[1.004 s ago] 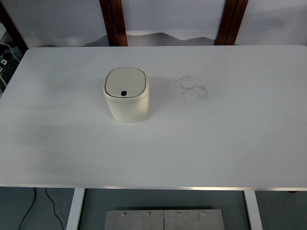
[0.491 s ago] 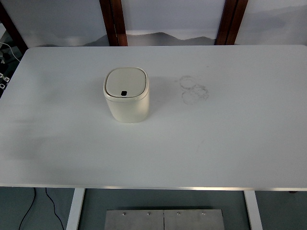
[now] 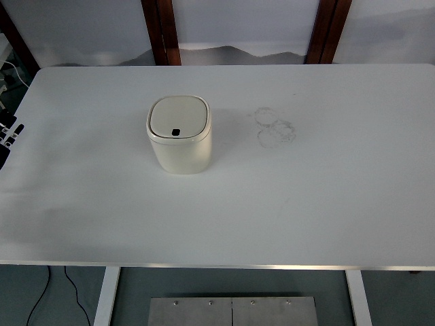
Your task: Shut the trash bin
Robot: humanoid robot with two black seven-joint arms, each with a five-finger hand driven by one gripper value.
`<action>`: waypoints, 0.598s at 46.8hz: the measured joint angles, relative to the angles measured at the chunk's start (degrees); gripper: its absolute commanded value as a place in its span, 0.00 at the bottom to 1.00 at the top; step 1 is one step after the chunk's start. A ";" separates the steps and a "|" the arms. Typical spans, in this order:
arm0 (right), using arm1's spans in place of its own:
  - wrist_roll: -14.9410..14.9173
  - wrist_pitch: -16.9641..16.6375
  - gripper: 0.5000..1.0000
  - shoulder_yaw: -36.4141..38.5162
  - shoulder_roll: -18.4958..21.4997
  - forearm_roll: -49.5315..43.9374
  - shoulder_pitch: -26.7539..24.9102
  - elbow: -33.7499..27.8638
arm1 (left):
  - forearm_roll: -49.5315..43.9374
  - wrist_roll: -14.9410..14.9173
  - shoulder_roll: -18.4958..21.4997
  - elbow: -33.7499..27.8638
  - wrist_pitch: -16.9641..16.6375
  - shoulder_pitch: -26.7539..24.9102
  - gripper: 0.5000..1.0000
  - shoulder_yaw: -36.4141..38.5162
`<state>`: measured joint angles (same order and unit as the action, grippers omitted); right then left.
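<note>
A cream trash bin point(image 3: 181, 151) with rounded corners stands upright on the white table point(image 3: 306, 204), left of centre. Its lid point(image 3: 178, 115) lies flat on top, with a small dark notch at its front edge. Only a sliver of my left hand point(image 3: 7, 132) shows, black with pale tips, at the left edge of the picture, well apart from the bin. My right arm is out of view.
Faint ring marks point(image 3: 274, 128) stain the table to the right of the bin. Two dark wooden posts point(image 3: 160, 30) stand behind the far edge. Cables point(image 3: 9, 75) lie off the table's left side.
The left hand has crept further into view at the left edge, sliding toward the near side. The bin and its lid have not moved.
</note>
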<state>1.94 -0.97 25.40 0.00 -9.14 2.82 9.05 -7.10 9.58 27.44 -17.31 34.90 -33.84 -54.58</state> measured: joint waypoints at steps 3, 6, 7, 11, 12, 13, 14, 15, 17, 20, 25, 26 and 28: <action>0.00 0.00 0.99 0.00 0.00 0.00 0.04 0.00 | -0.01 0.00 0.15 0.00 0.00 0.00 1.00 0.00; 0.00 0.00 0.99 0.00 0.00 0.00 0.02 0.00 | -0.02 0.00 0.30 0.00 0.00 0.00 1.00 -0.01; 0.00 0.00 0.99 0.00 0.00 0.00 0.03 0.00 | -0.02 0.00 0.32 0.00 0.00 0.00 1.00 -0.01; 0.02 0.00 0.99 -0.01 0.00 0.00 0.01 0.00 | -0.02 0.00 0.32 0.00 0.01 0.19 1.00 -0.01; 0.02 0.00 0.99 -0.01 0.00 0.00 0.01 0.00 | -0.03 0.00 0.32 0.00 0.02 0.19 1.00 -0.01; 0.03 0.00 0.99 -0.01 0.00 0.00 0.00 0.00 | -0.02 0.00 0.29 0.00 0.03 0.19 1.00 -0.01; 0.04 0.00 0.99 -0.01 0.00 0.00 0.00 0.00 | -0.02 0.00 0.26 0.00 0.04 0.19 1.00 -0.01; 0.04 0.00 0.99 -0.01 0.00 0.00 0.00 0.00 | -0.02 0.00 0.23 0.00 0.05 0.19 1.00 -0.01; 0.04 0.00 0.99 -0.01 0.00 0.00 0.00 0.00 | -0.02 0.00 0.12 -0.03 0.07 0.18 1.00 -0.01; 0.04 0.00 0.99 -0.01 0.00 0.00 0.00 0.00 | 0.01 0.00 0.11 -0.05 0.08 0.12 1.00 -0.01; 0.05 0.00 0.99 -0.01 0.00 0.00 0.01 0.00 | 0.01 0.00 0.46 -0.05 0.07 0.01 1.00 -0.01; 0.04 0.00 0.99 -0.01 0.00 0.00 0.01 0.00 | 0.02 0.00 0.49 -0.06 0.06 0.01 1.00 -0.01; 0.04 0.00 0.99 -0.01 0.00 0.00 0.01 0.00 | 0.03 0.00 0.49 -0.05 0.03 0.01 1.00 -0.01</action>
<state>1.98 -0.97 25.40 0.00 -9.14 2.83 9.05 -7.07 9.58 27.93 -17.36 34.93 -33.83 -54.59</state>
